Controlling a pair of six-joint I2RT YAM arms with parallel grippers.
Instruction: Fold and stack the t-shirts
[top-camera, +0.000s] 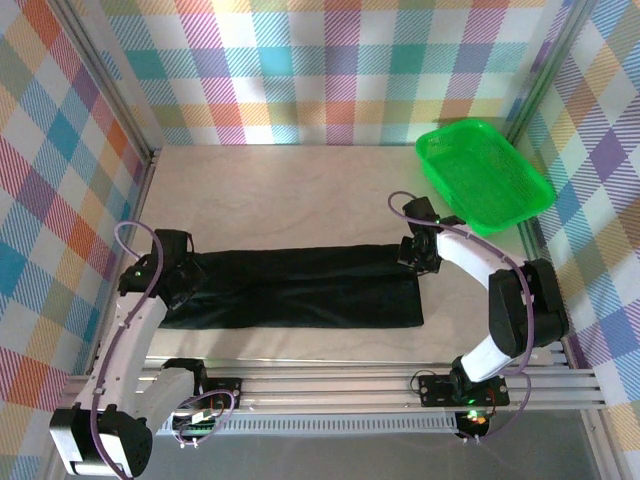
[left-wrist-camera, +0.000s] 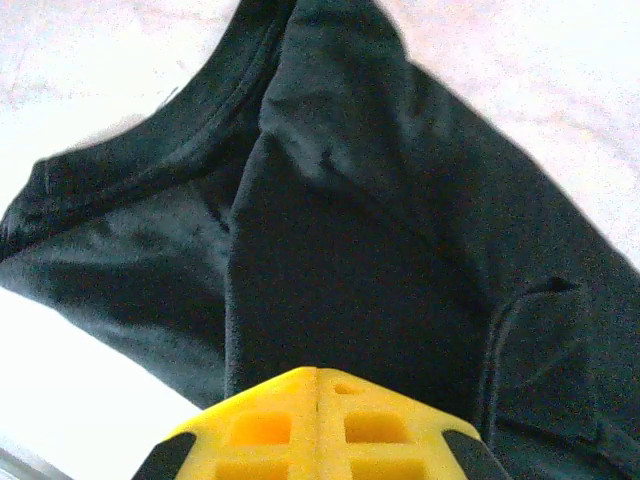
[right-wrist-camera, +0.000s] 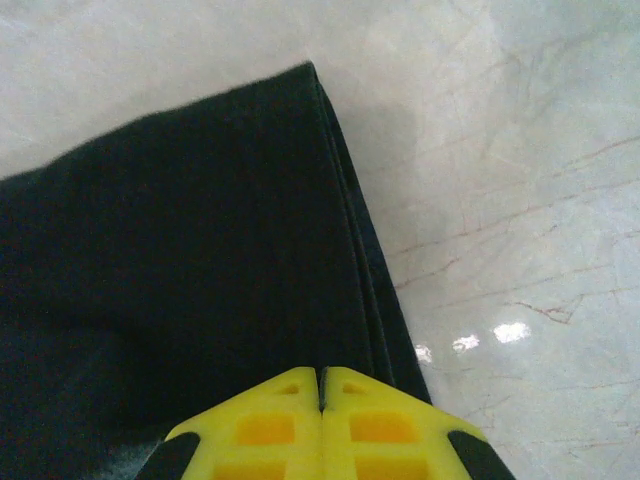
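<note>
T-shirt (top-camera: 300, 290): black, long strip, near-centre of table (top-camera: 300, 190). Left gripper (left-wrist-camera: 318, 385), right gripper (right-wrist-camera: 321, 385): jaws together, above its left and far-right ends.

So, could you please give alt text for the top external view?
A black t-shirt lies folded into a strip across the table, the left gripper and right gripper shut at its ends. A green basket sits far right.
</note>
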